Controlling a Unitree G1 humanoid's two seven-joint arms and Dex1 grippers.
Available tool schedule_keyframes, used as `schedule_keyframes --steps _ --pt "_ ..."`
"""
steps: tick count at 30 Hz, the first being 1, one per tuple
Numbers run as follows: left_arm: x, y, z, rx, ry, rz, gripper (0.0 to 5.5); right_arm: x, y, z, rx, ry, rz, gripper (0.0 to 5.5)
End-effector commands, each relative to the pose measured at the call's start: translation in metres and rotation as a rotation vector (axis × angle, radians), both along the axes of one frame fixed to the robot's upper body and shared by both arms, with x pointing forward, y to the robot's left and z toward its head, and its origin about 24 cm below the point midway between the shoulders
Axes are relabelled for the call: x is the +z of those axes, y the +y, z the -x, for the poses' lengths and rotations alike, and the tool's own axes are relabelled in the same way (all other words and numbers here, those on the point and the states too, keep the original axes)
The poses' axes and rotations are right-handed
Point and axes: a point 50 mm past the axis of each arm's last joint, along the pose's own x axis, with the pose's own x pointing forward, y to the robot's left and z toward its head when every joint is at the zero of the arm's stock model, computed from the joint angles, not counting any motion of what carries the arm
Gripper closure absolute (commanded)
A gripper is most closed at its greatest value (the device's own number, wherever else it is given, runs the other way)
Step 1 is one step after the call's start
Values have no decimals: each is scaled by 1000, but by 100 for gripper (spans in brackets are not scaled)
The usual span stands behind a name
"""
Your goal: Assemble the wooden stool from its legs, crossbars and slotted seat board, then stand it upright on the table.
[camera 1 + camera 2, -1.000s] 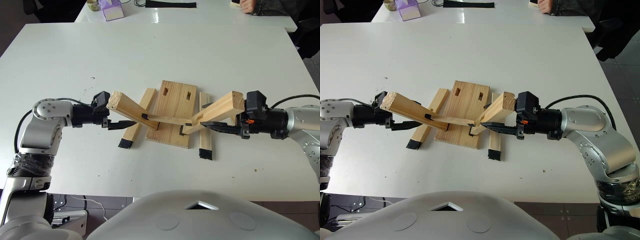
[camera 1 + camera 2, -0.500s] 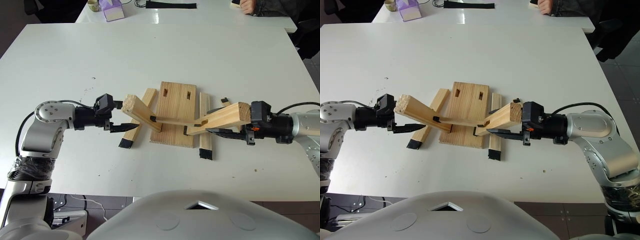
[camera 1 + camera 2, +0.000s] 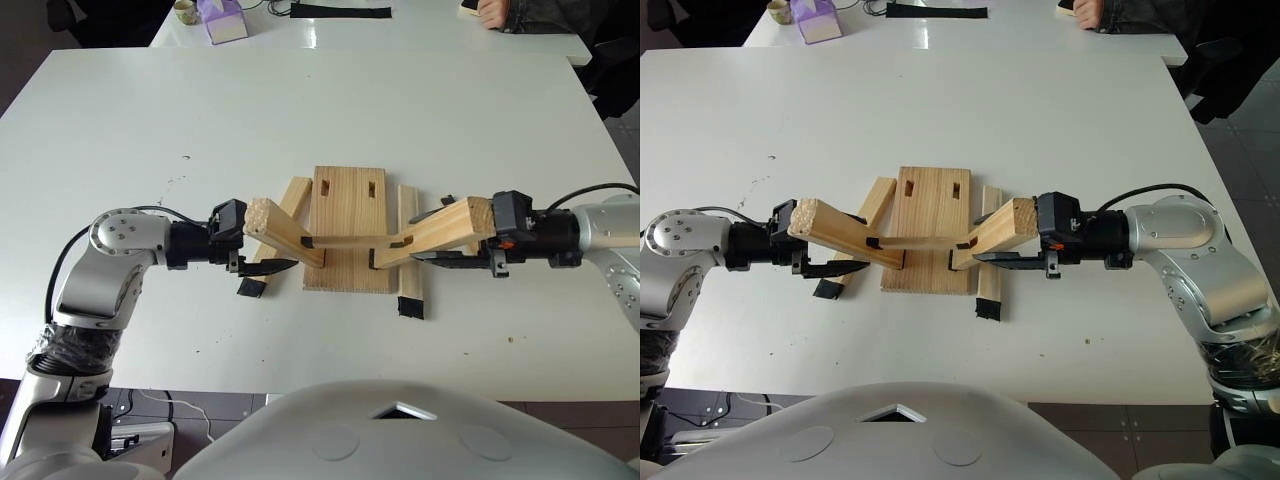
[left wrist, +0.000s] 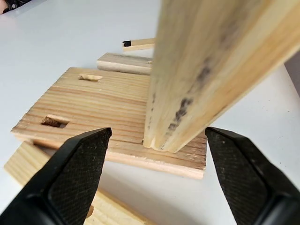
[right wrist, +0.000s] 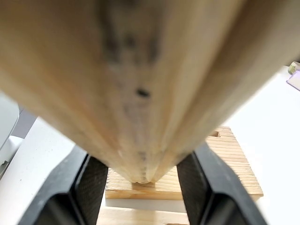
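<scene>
Two legs joined by a crossbar (image 3: 350, 242) are held low over the near half of the seat board (image 3: 347, 200). The left leg (image 3: 285, 232) is slanted, with its outer end raised just beside the left gripper (image 4: 158, 136) and its inner end brought down at the board's near left corner; whether that gripper is clamped on it cannot be told. The right leg (image 3: 440, 228) is tilted the opposite way, down toward the board's near right corner. The right gripper (image 5: 143, 176) is closed on it, with the fingers (image 5: 89, 192) pressed against two opposite faces of the wood. Whether the lower ends of the two legs are touching the board cannot be made out.

The seat board is laid flat on the white table (image 3: 150, 120), and its two slots (image 3: 327, 185) are seen toward its far end. A loose leg (image 3: 294, 192) is laid at a slant just beside the board's left edge, partly covered by the held left leg (a black cap is seen on its near end). A second loose leg (image 3: 408, 205) is laid along the board's right edge and is capped in black likewise.

Farther back, on a second table, a purple box (image 3: 222, 18), a cup (image 3: 185, 10) and a black strip (image 3: 340, 9) are set apart from one another
</scene>
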Motion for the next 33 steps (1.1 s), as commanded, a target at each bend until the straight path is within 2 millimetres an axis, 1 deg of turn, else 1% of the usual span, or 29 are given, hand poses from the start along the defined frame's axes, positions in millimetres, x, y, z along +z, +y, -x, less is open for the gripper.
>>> schedule_keyframes --steps 1,7,12,17,21,27,33 --pt "3 -8 -2 -14 -1 21 177 -19 0 -1 -1 82 112 349" --pt "1 -9 -4 3 3 25 177 -24 5 -6 43 91 147 349" --pt "2 -17 -5 -12 -7 40 177 -27 13 -17 72 90 171 349" --pt "4 -22 -5 -33 -12 50 177 -31 16 -27 62 97 175 349" --pt "2 -25 -2 -55 -6 41 177 -33 20 -27 72 109 178 349" --pt "4 -31 -1 -72 -10 40 177 -38 27 -28 99 104 245 349" --pt "7 -30 -4 -80 -21 30 177 -40 23 -24 148 129 311 349"
